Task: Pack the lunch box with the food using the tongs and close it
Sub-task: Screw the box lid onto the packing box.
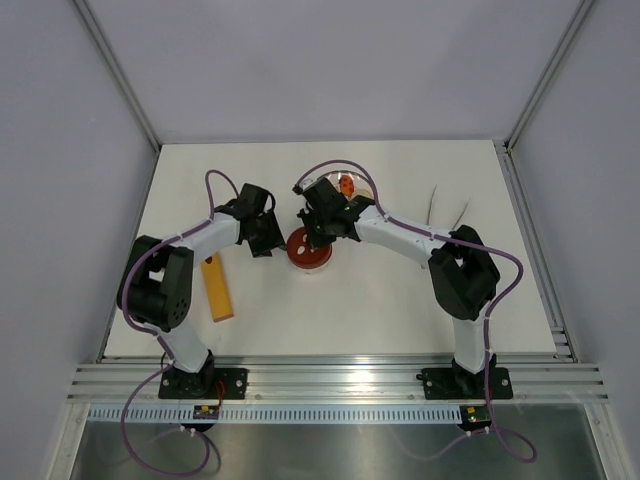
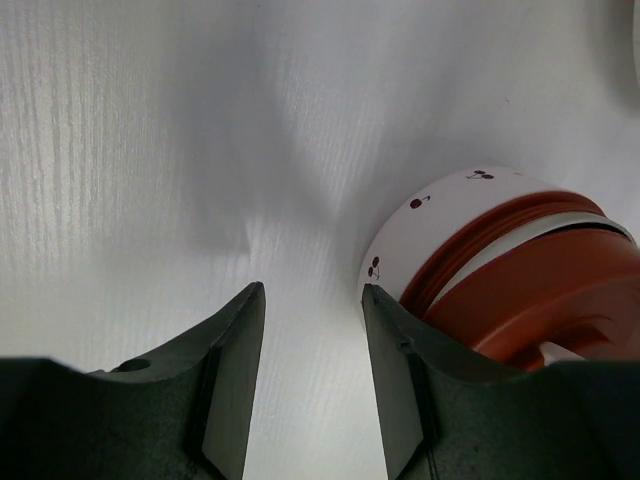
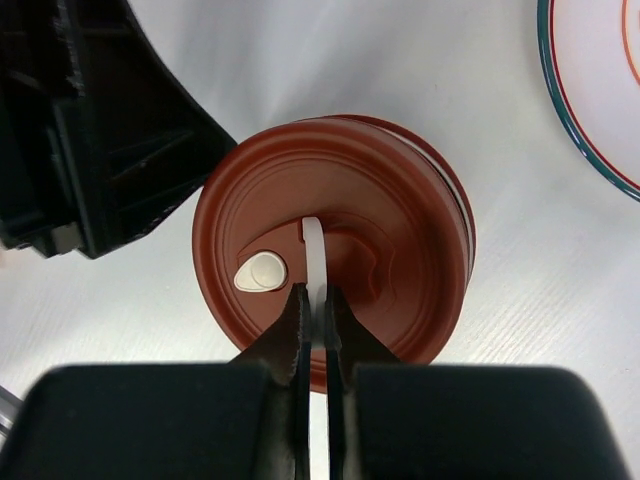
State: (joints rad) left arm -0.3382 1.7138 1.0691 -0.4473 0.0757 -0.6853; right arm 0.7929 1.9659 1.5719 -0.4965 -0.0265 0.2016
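The lunch box [image 2: 440,225] stands mid-table, its white wall dotted with small cherry marks. The dark-red lid [image 3: 400,230] sits on top of it and also shows as a dark-red lid [image 1: 308,250] from above. My right gripper [image 3: 312,300] is shut on the lid's thin white handle [image 3: 314,245]. My left gripper [image 2: 312,295] is just left of the box, with its jaws apart over bare table and its right finger [image 2: 390,350] against the wall. An orange piece of food [image 1: 346,186] lies on the plate behind. The tongs [image 1: 437,203] rest at the back right.
The white patterned plate [image 3: 590,120] is behind the box, partly hidden by my right arm. A flat yellow-orange bar [image 1: 216,288] lies at the left, near my left arm. Grey walls close in the table on three sides.
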